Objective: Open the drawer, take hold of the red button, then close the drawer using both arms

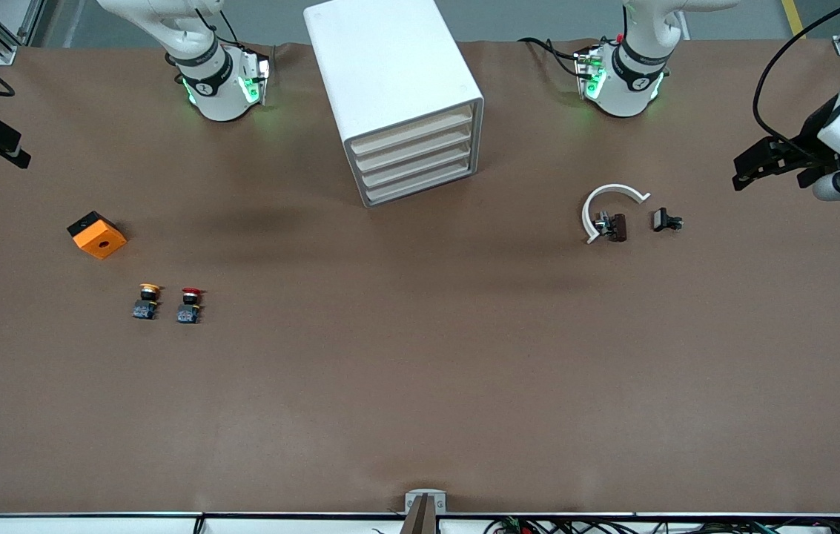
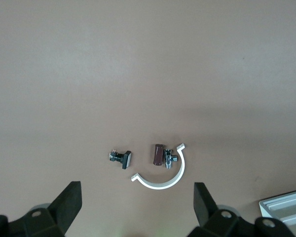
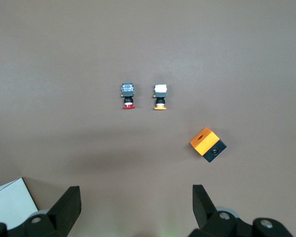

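The white cabinet (image 1: 390, 74) stands mid-table near the arms' bases. Its four cream-fronted drawers (image 1: 416, 159) are all pushed in, and a corner of them shows in the left wrist view (image 2: 286, 207). The red-capped button (image 1: 190, 304) (image 3: 128, 95) stands on the table toward the right arm's end, nearer the front camera than the cabinet. My right gripper (image 1: 1, 148) (image 3: 136, 205) hangs open and empty over the table's edge at that end. My left gripper (image 1: 740, 172) (image 2: 138, 202) hangs open and empty over the left arm's end.
A yellow-capped button (image 1: 147, 300) (image 3: 161, 95) stands beside the red one. An orange cube with a hole (image 1: 97, 234) (image 3: 207, 144) lies farther from the front camera. A white curved clip (image 1: 609, 204) (image 2: 163, 177), a brown part (image 1: 616, 226) and a small black part (image 1: 666, 220) lie toward the left arm's end.
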`<act>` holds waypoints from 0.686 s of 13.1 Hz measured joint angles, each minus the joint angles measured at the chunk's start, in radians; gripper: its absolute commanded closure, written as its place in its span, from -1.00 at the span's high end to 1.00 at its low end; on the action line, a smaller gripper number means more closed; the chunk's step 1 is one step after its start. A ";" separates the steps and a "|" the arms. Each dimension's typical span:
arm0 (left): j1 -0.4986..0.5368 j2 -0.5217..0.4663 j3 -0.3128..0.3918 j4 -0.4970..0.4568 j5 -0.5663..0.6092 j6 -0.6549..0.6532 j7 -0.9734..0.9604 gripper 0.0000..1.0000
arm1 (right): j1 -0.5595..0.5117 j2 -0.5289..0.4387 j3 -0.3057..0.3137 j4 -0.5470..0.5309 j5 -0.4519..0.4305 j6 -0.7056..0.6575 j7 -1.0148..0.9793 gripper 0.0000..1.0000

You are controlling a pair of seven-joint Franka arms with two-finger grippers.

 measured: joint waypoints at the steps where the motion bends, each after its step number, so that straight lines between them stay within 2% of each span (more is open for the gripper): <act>1: 0.000 0.003 0.000 0.007 0.000 -0.010 -0.001 1.00 | 0.000 -0.001 0.000 0.000 -0.001 0.002 0.000 1.00; 5: 0.000 0.005 -0.001 0.042 0.000 -0.084 -0.003 1.00 | 0.000 -0.005 0.000 0.000 -0.001 0.005 0.001 1.00; 9: 0.000 0.020 -0.005 0.045 0.000 -0.089 -0.004 1.00 | 0.000 -0.008 0.002 0.000 -0.001 0.015 0.001 1.00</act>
